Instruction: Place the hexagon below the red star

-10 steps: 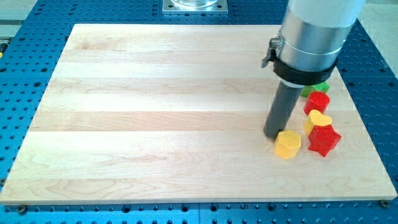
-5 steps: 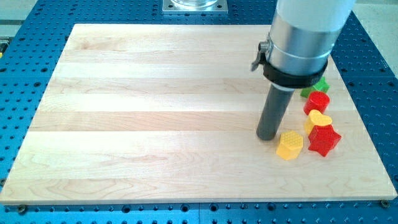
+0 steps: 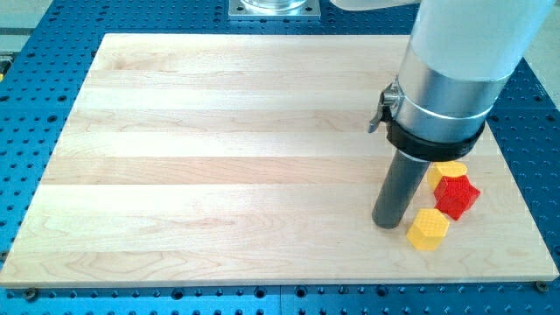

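The yellow hexagon (image 3: 428,229) lies near the board's lower right, just below and left of the red star (image 3: 457,196). My tip (image 3: 387,222) rests on the board right beside the hexagon's upper left side, about touching it. A yellow heart-like block (image 3: 448,170) sits just above the red star, partly hidden by the arm. The arm's wide body covers the blocks farther up.
The wooden board (image 3: 219,157) lies on a blue perforated table (image 3: 17,96). The board's right edge runs close to the blocks and its bottom edge is a short way below the hexagon.
My tip has moved down and slightly right, pushing the yellow hexagon down and right, toward the spot under the red star. The arm now hides the green and upper red blocks.
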